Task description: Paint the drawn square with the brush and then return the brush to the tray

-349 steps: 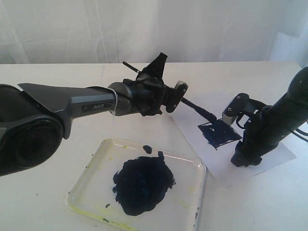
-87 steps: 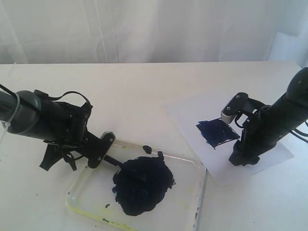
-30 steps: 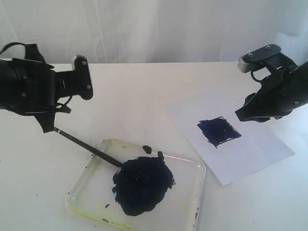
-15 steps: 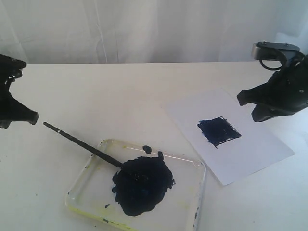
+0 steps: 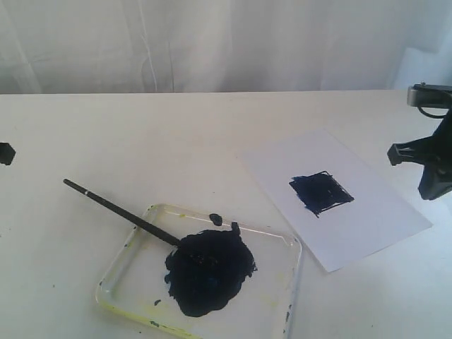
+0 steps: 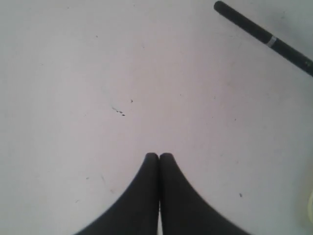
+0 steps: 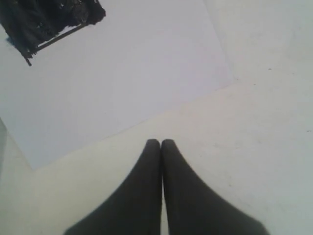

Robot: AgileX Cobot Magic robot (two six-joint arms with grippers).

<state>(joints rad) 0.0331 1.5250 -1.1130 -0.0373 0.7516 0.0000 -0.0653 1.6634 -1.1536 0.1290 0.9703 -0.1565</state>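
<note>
The brush [image 5: 120, 212] lies free, its dark tip resting in the blue-black paint blob [image 5: 210, 270] inside the clear tray [image 5: 297, 248]. Its handle end sticks out over the tray's rim onto the table. The drawn square [image 5: 321, 193] is a solid blue-black patch on the white paper sheet [image 5: 381, 212]. My left gripper [image 6: 159, 155] is shut and empty above bare table, with the brush's handle end [image 6: 261, 33] some way off. My right gripper [image 7: 160, 142] is shut and empty just off the paper's edge [image 7: 127, 83], away from the painted square [image 7: 46, 19].
A small black part of the left arm [image 5: 6, 152] shows at the left edge of the exterior view. The right arm [image 5: 432, 164] stands at the right edge, beside the paper. White curtains hang behind the white table [image 5: 176, 134].
Both arms have drawn back toward the outer edges of the exterior view. The brush has stayed with its tip in the tray, and the paper has not moved.
</note>
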